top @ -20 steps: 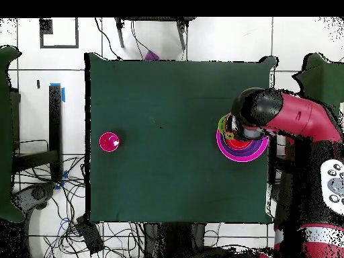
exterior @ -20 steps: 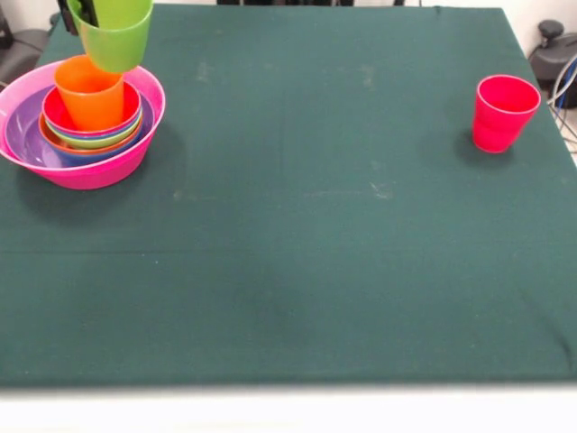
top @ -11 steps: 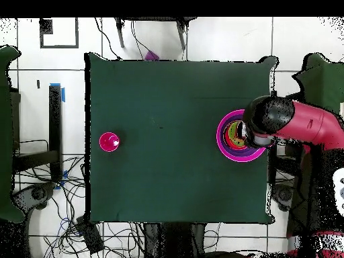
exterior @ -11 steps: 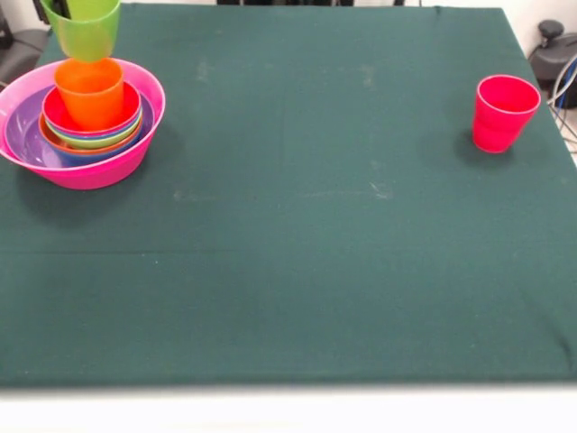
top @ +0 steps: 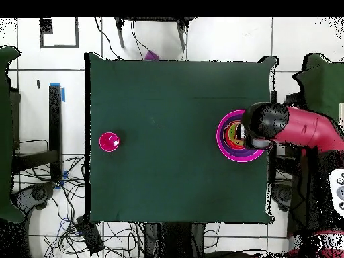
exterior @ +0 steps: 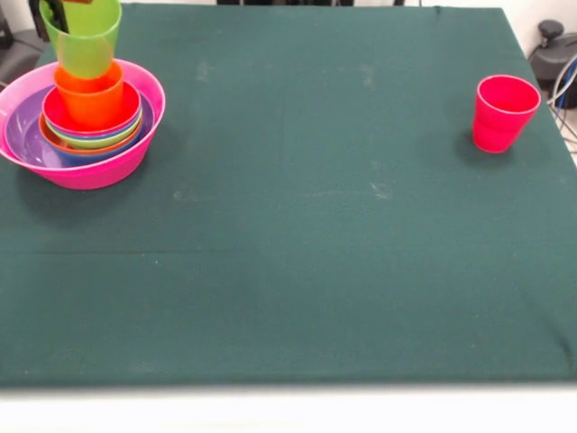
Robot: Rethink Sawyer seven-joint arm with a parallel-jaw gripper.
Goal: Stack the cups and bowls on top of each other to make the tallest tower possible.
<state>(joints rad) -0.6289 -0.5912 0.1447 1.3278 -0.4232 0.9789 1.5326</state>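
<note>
Lime green cup [exterior: 86,43] sits partly nested in the orange cup [exterior: 90,95] atop the tower [exterior: 81,122], counter's side edge. Claw [exterior: 56,11] barely visible at the rim; grip closed on the cup. Seating step; next probably release, then fetch red-pink cup [exterior: 502,112] well apart.

**Tower of bowls and cups, one cup apart**

The tower [exterior: 81,126] rests on a huge pink bowl [exterior: 90,170], upright. Nested inside it are a purple bowl [exterior: 22,135], then the thin rims of blue, orange and lime green bowls, with a red-pink bowl [exterior: 54,117] innermost. An orange cup [exterior: 90,99] stands upright in that bowl, and a lime green cup [exterior: 86,45] sits partly down inside it. A red-pink cup [exterior: 502,113] stands upright, mouth up, well apart from the tower.
</note>
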